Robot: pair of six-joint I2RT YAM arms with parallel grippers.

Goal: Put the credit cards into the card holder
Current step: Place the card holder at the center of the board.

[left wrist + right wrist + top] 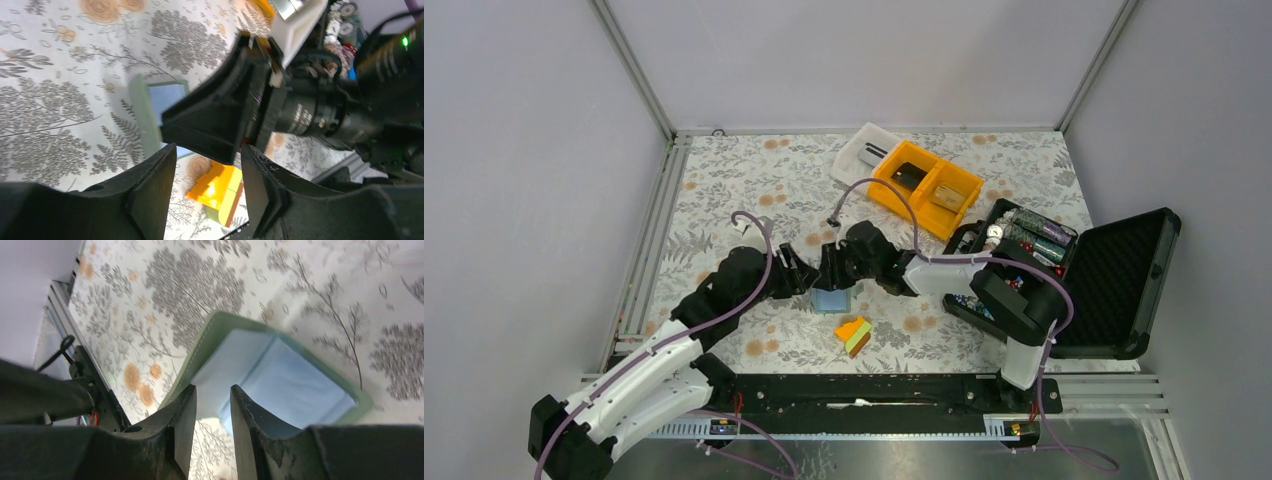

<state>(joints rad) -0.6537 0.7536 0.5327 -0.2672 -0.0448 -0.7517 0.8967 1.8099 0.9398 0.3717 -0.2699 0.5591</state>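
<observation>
Black plastic fingers of the right gripper (212,392) stand only narrowly parted, with nothing plainly caught between them, tips down over the open grey-green bifold card holder (215,330), whose light-blue inner panel shows through the gap. The holder stands part-open on the floral-patterned table (754,190), one flap raised, near the middle. The right arm reaches leftward from its base, elbow raised, white forearm about level and wrist bent down. The left gripper (208,150), fingers spread wide and holding nothing, points at the right gripper from just beside the holder; its arm stretches low from the near-left corner. An orange, yellow and green wedge block (853,335) sits near the holder's near side. Further back, an orange two-compartment plastic bin (964,180) holds a black card (911,177) in its left compartment and a tan card (947,195) in its right; a white card with a black stripe (864,155) lies just beside it. An open black foam-lined case (1114,280) on the right holds rows of round chips (1029,235).
</observation>
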